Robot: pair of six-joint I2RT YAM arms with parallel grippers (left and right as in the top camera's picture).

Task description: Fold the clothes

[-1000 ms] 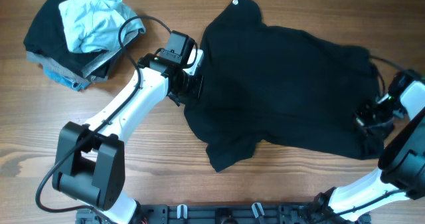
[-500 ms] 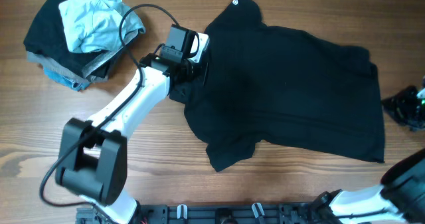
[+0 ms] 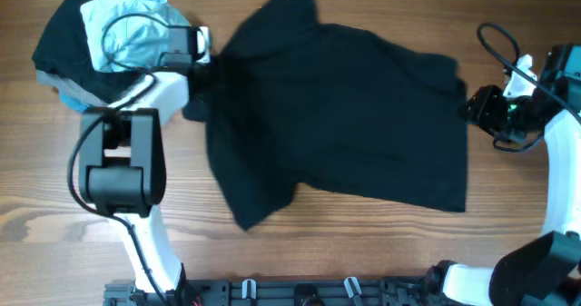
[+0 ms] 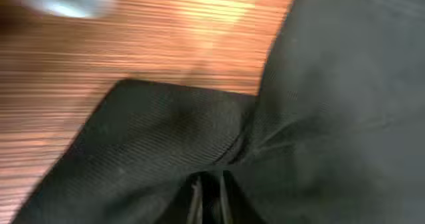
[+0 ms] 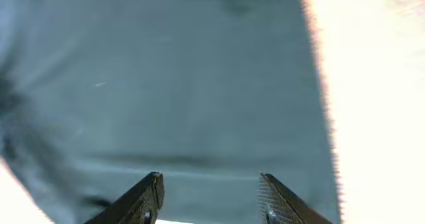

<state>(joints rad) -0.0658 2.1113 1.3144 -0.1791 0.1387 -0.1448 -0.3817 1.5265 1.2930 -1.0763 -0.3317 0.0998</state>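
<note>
Garment spreading: left claw [image 4: 209, 187] pinches black T-shirt [image 3: 336, 115], right claw [image 5: 209, 181] gapes empty; pull low, evenly, avoiding bunching

Matt blk cloth shirt [image 3: 336, 115] (wood-grain tbl [image 3: 363, 242])

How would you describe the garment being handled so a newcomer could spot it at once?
On the wooden table, look at the centre: a large black T-shirt lies spread out. Unlike the clothes pile at the overhead view's upper left, topped by a crumpled light blue garment, it lies alone, unfolded.
</note>
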